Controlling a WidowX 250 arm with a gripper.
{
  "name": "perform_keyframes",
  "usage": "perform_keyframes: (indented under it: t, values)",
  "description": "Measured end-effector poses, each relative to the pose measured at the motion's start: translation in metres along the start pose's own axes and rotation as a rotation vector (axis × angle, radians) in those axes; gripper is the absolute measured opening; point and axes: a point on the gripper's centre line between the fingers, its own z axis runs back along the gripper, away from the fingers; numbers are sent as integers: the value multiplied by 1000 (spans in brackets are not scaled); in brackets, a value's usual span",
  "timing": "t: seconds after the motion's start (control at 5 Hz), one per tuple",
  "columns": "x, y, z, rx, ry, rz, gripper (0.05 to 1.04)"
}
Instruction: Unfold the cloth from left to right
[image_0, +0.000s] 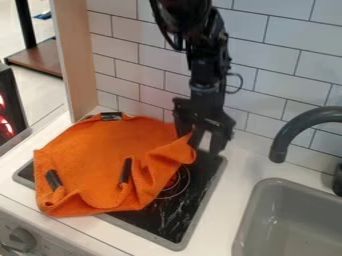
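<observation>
The black gripper (200, 138) hangs at the back right of the stove, its fingers apart. Its left side meets the raised right edge of the orange cloth (107, 160); whether any fabric lies between the fingers is hard to tell. Spread over the left and middle of the dark stove top, the cloth is rumpled, with a bunched fold at its right and a curled front edge. Several dark strips show on it, one at its back edge and others toward the front.
The black stove top (177, 215) shows at the front and right of the cloth. A grey sink (257, 215) with a dark faucet (287, 135) stands at the right. A tiled wall (147, 60) rises behind, and a wooden panel (75, 55) stands at the back left.
</observation>
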Motion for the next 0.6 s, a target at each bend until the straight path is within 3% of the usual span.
perform_keyframes:
  t: [0.2, 0.4, 0.6]
  values:
    - [-2, 1, 20, -4, -9, -50, 998]
    - [-8, 5, 33, 23, 15, -107, 998]
    - [-8, 5, 34, 24, 14, -111, 998]
